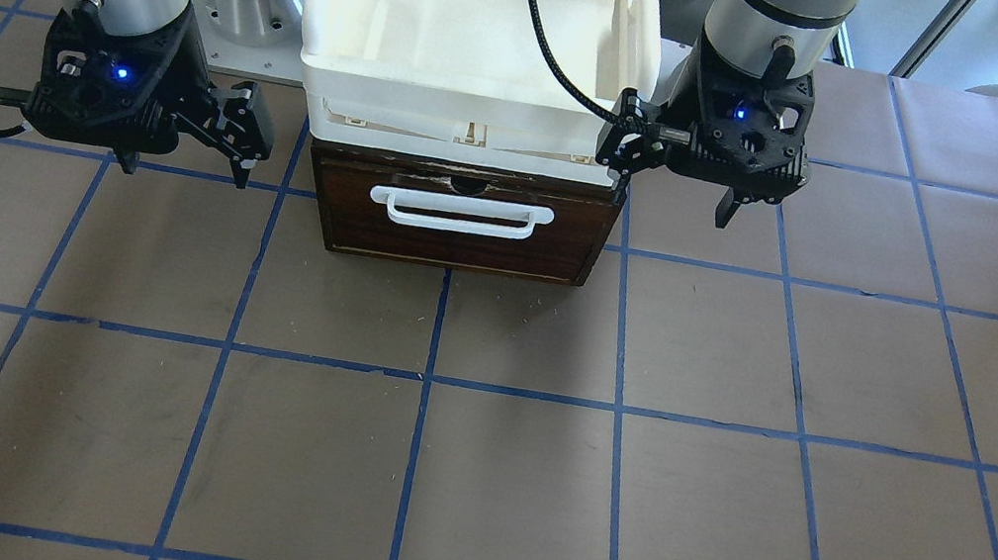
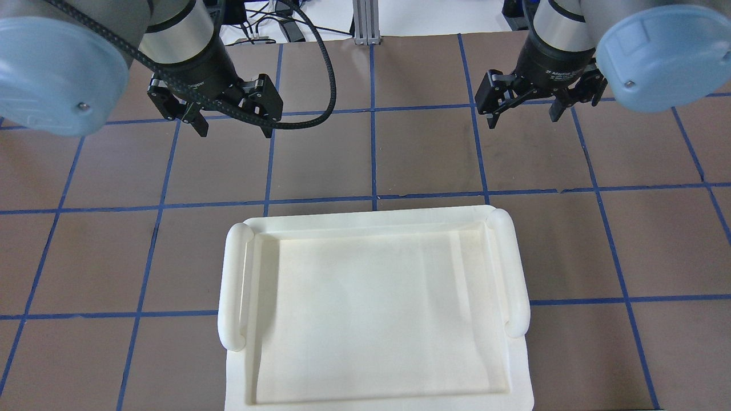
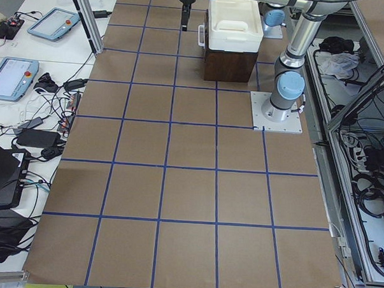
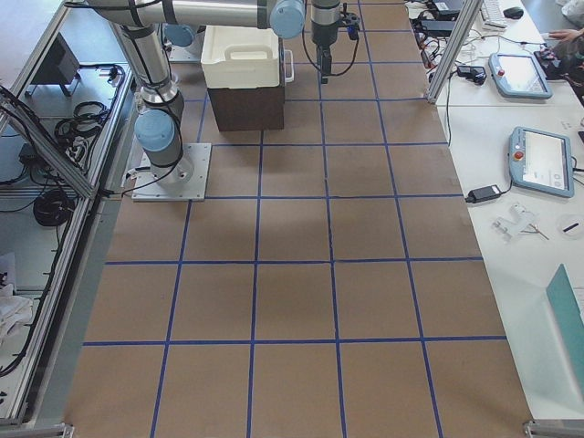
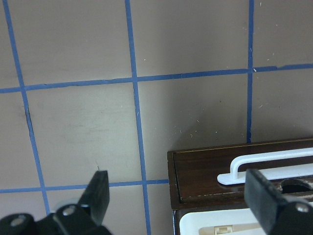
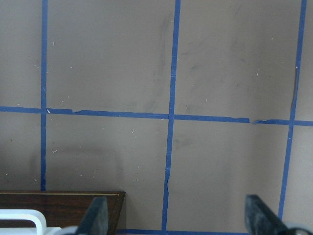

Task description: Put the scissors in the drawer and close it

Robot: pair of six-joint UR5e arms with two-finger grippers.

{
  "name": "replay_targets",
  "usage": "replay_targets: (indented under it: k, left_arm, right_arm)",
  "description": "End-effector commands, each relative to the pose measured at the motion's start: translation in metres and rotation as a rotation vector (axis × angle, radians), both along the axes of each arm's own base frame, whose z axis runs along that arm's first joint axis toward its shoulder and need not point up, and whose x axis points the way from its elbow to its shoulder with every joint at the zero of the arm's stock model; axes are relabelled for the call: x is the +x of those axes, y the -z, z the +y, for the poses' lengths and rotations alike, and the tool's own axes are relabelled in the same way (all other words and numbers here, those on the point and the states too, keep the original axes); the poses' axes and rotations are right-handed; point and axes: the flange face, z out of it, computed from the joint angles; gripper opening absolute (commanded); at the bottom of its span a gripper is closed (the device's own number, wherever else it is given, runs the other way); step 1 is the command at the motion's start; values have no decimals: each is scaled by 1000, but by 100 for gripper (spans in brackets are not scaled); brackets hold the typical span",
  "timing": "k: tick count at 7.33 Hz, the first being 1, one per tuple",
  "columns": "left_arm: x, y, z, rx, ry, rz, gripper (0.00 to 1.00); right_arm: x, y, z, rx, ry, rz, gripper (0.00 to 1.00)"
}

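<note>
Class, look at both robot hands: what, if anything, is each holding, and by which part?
Nothing is held: the left hand and the right hand both hang open and empty.

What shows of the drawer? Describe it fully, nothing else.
The drawer is dark brown glossy wood with a thin pale line round its front and a white bar handle across the face. It looks shut, its front flush with the case, so the inside is hidden. It stands upright on the table, under a white plastic bin stacked on top. Neither the left gripper nor the right gripper touches it; both hang open, one on either side.
</note>
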Motion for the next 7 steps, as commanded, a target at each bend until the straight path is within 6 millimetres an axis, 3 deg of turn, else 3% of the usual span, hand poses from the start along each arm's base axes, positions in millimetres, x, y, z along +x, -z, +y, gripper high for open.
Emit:
replay_targets:
  k: [1, 7]
  left_arm:
    - [2, 3, 10, -35, 6, -3, 100]
    - [11, -2, 8, -35, -13, -1, 100]
  right_arm:
    - [0, 0, 0, 0, 2, 0, 100]
    - [0, 1, 0, 2, 5, 0, 100]
